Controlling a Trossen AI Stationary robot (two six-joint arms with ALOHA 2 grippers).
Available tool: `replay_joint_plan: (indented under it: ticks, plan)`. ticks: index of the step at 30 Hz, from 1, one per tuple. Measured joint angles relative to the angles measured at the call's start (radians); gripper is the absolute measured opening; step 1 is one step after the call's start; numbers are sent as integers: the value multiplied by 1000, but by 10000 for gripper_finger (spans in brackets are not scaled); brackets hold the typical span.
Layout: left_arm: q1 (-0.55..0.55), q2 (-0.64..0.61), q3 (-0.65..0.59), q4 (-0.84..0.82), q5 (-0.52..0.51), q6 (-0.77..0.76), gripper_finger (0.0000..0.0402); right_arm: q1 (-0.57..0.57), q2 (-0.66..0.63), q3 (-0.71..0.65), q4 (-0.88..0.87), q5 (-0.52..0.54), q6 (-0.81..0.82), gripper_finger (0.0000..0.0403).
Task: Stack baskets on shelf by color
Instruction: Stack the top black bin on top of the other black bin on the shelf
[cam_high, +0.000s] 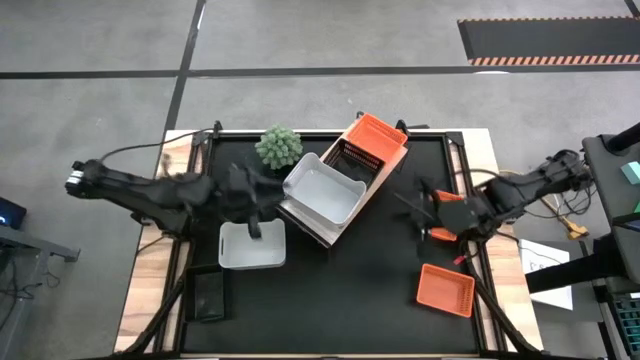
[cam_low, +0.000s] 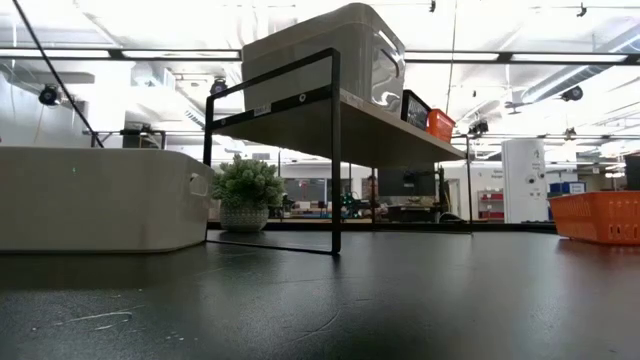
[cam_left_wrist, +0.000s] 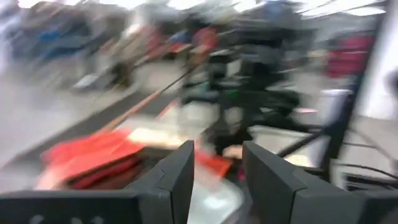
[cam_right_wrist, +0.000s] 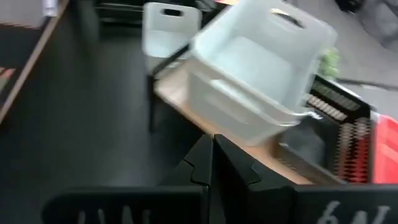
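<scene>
1. We see the shelf (cam_high: 300, 215) sitting diagonally mid-table, carrying a white basket (cam_high: 322, 188), a black basket (cam_high: 358, 157) and an orange basket (cam_high: 375, 133) in a row.
2. Another white basket (cam_high: 251, 246) sits on the table by the left gripper (cam_high: 254, 228), whose fingers are parted, holding nothing.
3. Right gripper (cam_high: 425, 212): fingers clenched, empty, right of the shelf.
4. A second orange basket (cam_high: 445, 289) lies front right; we also see a black basket (cam_high: 208, 294) front left.

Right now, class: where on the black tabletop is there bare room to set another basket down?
Bare tabletop lies between the white plastic basket and the loose orange plastic basket. Crowded: the wooden shelf, carrying white, black and orange baskets, with the green plant beside it.
</scene>
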Motion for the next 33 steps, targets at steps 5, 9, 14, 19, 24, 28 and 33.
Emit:
replay_joint_plan:
  ticks: [5, 9, 14, 19, 24, 28, 33]
  plan:
    - [1, -27, 133, -590, -232, -374, 121, 78, -45, -116, 64, 0, -18, 8]
    - [0, -18, 183, -960, -220, -671, 121, 115, -76, -203, 113, 1, -11, 8]
    - [42, 21, 182, -1284, -90, -985, 121, 134, -98, -297, 190, 1, 1, 8]
    - [126, 114, 127, -1427, 75, -1134, 121, 136, -96, -370, 270, 1, -4, 8]
    - [193, 186, 61, -1426, 134, -1048, 121, 136, -96, -397, 292, 0, -7, 8]
    - [222, 237, 32, -1387, 142, -981, 121, 136, -96, -396, 292, -1, -7, 8]
    - [243, 276, 23, -1352, 158, -918, 121, 136, -95, -396, 292, -1, -8, 9]
